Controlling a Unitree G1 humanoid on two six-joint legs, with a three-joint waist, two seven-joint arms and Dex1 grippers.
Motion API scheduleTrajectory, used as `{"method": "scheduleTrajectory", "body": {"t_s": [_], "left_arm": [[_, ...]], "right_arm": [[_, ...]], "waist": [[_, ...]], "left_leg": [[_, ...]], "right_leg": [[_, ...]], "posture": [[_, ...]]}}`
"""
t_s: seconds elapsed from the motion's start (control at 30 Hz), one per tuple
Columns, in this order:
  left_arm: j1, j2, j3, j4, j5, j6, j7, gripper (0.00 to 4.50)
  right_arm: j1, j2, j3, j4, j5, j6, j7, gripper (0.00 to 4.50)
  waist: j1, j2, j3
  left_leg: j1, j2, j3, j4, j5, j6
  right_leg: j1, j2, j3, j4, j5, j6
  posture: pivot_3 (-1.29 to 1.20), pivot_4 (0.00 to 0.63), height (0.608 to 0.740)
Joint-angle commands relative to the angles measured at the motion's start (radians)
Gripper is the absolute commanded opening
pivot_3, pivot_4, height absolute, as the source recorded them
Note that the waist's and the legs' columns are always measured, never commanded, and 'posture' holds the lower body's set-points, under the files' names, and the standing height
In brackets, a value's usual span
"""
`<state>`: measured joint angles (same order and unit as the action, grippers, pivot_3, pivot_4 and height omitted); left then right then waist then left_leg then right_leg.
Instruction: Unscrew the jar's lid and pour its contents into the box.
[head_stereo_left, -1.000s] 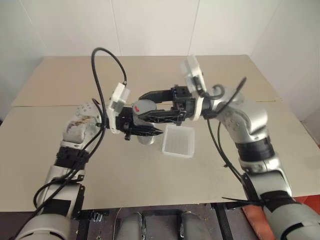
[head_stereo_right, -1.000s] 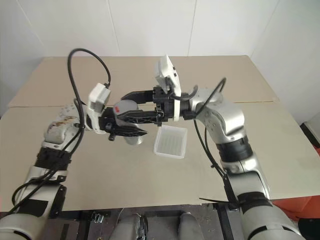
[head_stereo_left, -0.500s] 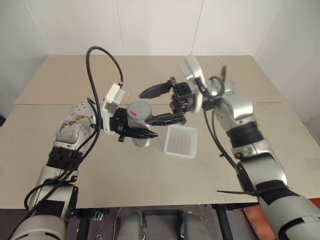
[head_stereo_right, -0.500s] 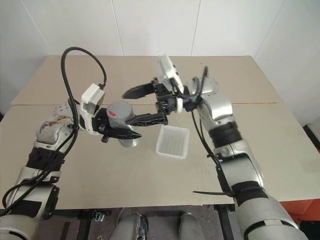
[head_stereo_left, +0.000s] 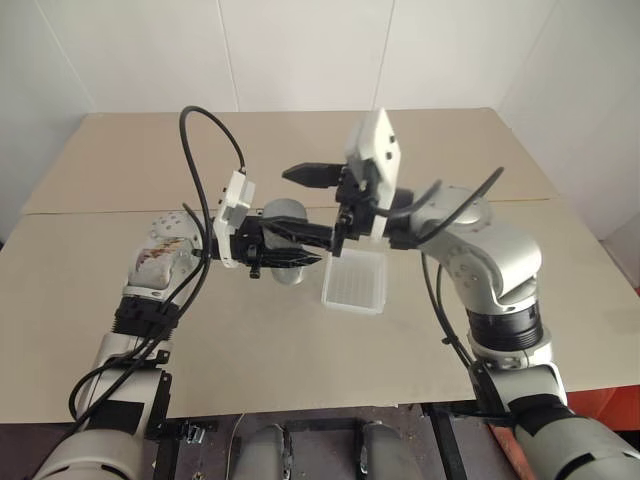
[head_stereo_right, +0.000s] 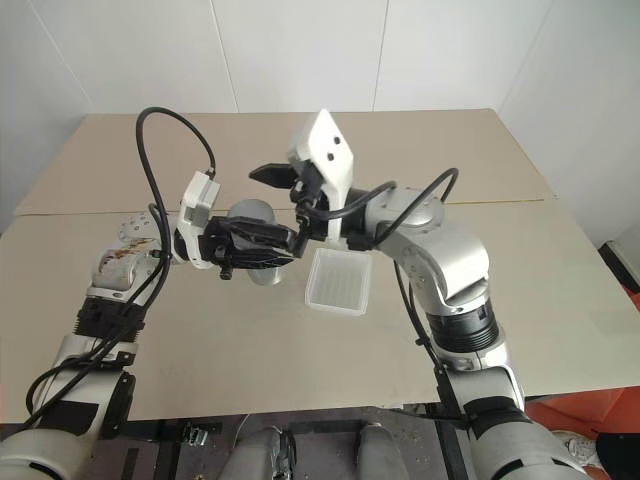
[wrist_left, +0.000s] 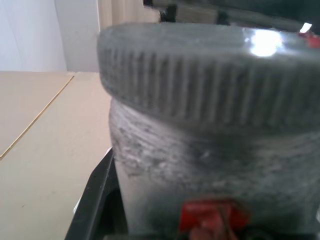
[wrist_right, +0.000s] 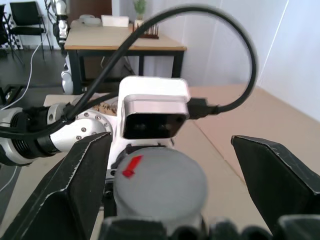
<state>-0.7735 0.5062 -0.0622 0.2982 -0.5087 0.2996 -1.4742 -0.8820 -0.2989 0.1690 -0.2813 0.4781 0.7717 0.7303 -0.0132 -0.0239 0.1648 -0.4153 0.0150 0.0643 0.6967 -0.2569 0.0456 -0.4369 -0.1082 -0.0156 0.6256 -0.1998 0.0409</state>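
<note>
Beige counter (head_stereo_left: 104, 311): my left claw (head_stereo_left: 290, 245) stays clenched on the jar (head_stereo_left: 283, 222). My right claw (head_stereo_left: 318, 205), clamped on the lid (wrist_right: 160, 182) a second ago, now stands released astride it for a fresh twist; the box (head_stereo_left: 355, 281) waits empty.

both eye views look from the head, forward and down over the tabletop (head_stereo_left: 120, 330) to its far edge and the wall behind. the left wrist view sits right against the jar (wrist_left: 215, 165). the right wrist view faces the lid (wrist_right: 160, 185) closely; all share the jar.
</note>
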Motion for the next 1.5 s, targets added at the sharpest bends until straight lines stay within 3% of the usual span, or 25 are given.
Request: {"method": "scheduleTrajectory", "body": {"t_s": [0.03,0.27,0.77,1.1,1.5], "left_arm": [[-0.019,0.002,0.018,-0.017,0.003,-0.019,0.004,1.97],[-0.012,0.015,0.033,-0.027,0.003,-0.017,0.008,1.97],[0.035,0.098,0.075,-0.074,-0.029,0.015,-0.027,1.97],[-0.008,0.011,0.045,-0.028,0.0,-0.005,0.017,1.97],[-0.032,-0.019,0.039,0.008,0.022,-0.029,0.012,1.97]], "right_arm": [[-0.036,0.006,0.027,0.022,-0.045,0.002,-0.042,4.46],[-0.043,-0.017,0.004,0.059,-0.061,-0.002,-0.057,4.46],[0.042,-0.209,-0.183,0.058,0.045,-0.015,0.0,4.46],[0.009,-0.099,-0.091,-0.105,0.131,0.048,-0.027,4.46],[-0.079,-0.012,0.035,0.024,-0.007,0.019,-0.095,4.46]], "waist": [[0.001,0.0,0.0],[-0.001,0.0,0.0],[0.0,0.0,0.0],[-0.001,0.0,0.0],[-0.002,0.0,0.0]], "left_leg": [[0.0,0.0,0.0,0.0,0.0,0.0],[0.0,0.0,0.0,0.0,0.0,0.0],[0.0,0.0,0.0,0.0,0.0,0.001],[0.0,0.0,0.0,0.0,0.0,0.001],[0.0,0.0,0.0,0.0,0.0,0.001]], "right_leg": [[0.0,0.0,0.0,0.0,0.0,0.0],[0.0,0.0,0.0,-0.001,0.0,0.0],[0.0,0.0,0.0,-0.001,0.0,0.0],[0.0,0.0,0.0,-0.001,0.0,0.0],[0.0,0.0,0.0,-0.001,0.0,0.0]], "posture": [[0.0,0.15,0.74],[0.0,0.15,0.74],[0.0,0.15,0.74],[0.0,0.15,0.74],[0.0,0.15,0.74]]}}
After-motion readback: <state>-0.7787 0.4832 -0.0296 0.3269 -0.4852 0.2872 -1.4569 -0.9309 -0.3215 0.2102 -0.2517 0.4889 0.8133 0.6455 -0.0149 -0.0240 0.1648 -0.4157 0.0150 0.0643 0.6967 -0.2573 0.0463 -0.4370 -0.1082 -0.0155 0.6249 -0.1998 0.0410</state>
